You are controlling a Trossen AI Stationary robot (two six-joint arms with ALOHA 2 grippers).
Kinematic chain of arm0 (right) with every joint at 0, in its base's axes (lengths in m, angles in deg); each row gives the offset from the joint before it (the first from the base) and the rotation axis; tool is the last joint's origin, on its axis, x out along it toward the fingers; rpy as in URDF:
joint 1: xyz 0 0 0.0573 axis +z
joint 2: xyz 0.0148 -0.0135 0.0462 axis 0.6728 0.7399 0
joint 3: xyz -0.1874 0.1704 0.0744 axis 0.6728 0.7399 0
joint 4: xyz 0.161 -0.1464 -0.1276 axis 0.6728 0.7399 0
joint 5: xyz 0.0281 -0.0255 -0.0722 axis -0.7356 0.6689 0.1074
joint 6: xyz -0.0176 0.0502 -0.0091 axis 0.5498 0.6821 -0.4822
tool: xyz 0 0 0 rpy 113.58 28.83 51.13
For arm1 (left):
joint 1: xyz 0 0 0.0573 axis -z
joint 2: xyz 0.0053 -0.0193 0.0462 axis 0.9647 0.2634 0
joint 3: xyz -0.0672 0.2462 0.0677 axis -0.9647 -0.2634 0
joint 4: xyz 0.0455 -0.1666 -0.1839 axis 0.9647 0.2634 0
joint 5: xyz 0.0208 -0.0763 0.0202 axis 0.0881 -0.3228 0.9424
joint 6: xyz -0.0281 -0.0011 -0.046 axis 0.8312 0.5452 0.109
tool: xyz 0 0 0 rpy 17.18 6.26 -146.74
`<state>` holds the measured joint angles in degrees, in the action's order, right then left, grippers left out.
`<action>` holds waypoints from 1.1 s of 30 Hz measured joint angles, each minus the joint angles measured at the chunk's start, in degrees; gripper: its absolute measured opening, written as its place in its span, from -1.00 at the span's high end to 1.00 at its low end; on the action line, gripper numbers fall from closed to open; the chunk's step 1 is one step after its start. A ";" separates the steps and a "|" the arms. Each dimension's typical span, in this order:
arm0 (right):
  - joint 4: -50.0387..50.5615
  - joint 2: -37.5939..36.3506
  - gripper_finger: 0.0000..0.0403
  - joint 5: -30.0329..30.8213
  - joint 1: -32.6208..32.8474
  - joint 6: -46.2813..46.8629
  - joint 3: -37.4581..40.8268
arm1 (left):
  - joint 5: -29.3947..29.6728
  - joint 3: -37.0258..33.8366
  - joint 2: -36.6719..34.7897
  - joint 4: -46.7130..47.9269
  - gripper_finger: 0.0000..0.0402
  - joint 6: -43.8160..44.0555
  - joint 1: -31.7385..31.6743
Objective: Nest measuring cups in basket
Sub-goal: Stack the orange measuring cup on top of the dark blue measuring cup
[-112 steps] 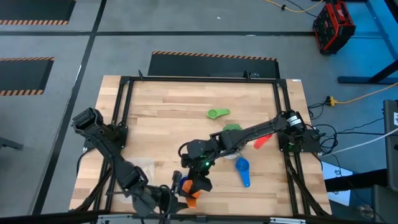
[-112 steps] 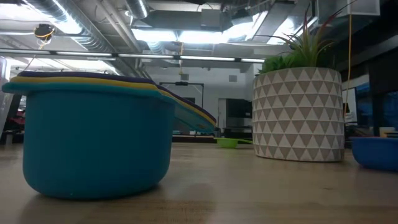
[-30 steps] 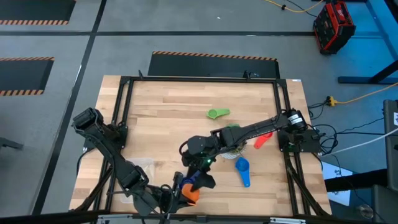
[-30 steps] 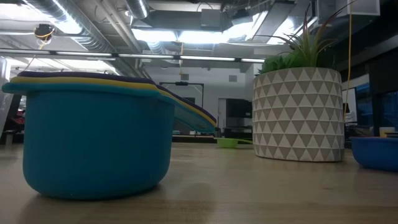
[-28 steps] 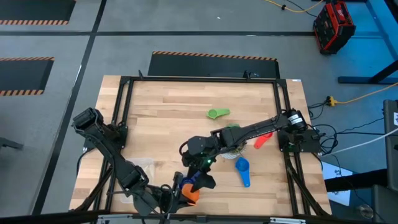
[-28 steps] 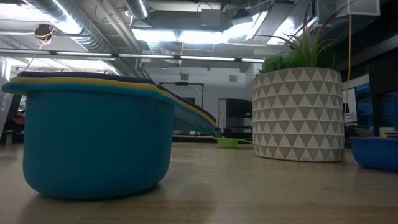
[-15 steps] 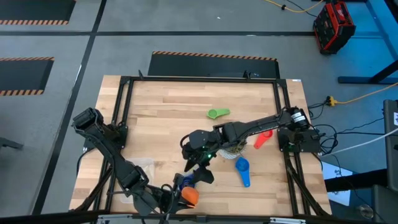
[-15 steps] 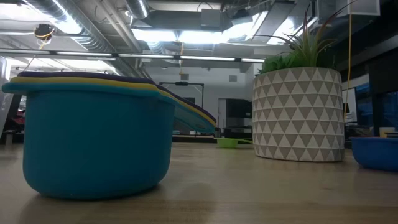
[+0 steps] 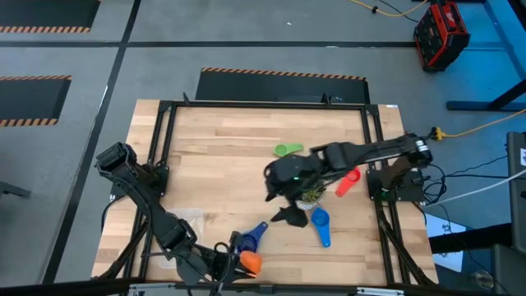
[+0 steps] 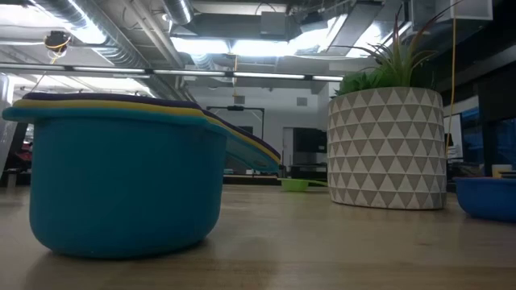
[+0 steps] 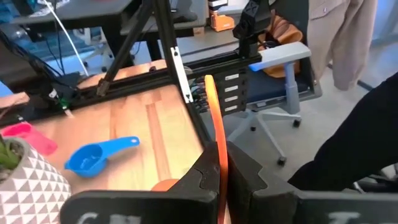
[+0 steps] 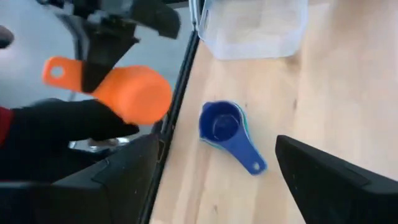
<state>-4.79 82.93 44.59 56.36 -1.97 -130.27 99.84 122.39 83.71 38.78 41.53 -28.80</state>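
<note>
My left gripper (image 9: 237, 261) (image 11: 219, 155) sits near the table's near edge, shut on an orange measuring cup (image 9: 249, 261) (image 12: 137, 93). A nested stack of cups with a blue one on top (image 9: 251, 236) (image 12: 222, 126) (image 10: 121, 177) stands on the table beside it. My right gripper (image 9: 288, 215) (image 12: 214, 186) hovers open, to the right of and beyond that stack. The clear basket (image 9: 191, 222) (image 12: 255, 31) lies left of the stack. A green cup (image 9: 288, 150), a red cup (image 9: 347, 181) and a blue cup (image 9: 320, 224) lie loose on the table. My left gripper pinches the orange cup's flat handle (image 11: 217, 134) between its two fingers, near the bowl. The handle stands edge-on, its free end with the hole (image 12: 53, 71) sticking out past the fingertips. The cup is lifted clear of the table.
A green plant in a white patterned pot (image 9: 311, 193) (image 10: 387, 145) stands under my right arm, between the green and blue cups. A black frame rail (image 12: 180, 81) borders the table. Bare wood lies in the far left part (image 9: 214, 156).
My right gripper has drawn back from the nested stack, rising and moving toward the table's right and far side. The stack stays on the table where it was, uncovered now. My left gripper keeps the orange cup in place.
</note>
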 joint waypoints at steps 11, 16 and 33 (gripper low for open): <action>3.30 -11.38 -0.63 19.15 11.67 2.62 10.36 | -13.01 0.00 0.00 0.04 1.00 14.86 -5.36; 3.29 -14.34 -0.63 24.41 16.72 6.94 17.09 | -23.71 0.00 0.00 0.27 1.00 21.19 -10.97; 1.37 -18.64 -0.63 29.87 30.46 21.30 32.34 | -46.60 -0.01 -0.04 12.43 1.00 28.32 -24.68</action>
<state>-3.42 64.29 74.46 86.82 19.33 -97.93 53.25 122.38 83.67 51.20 69.85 -53.49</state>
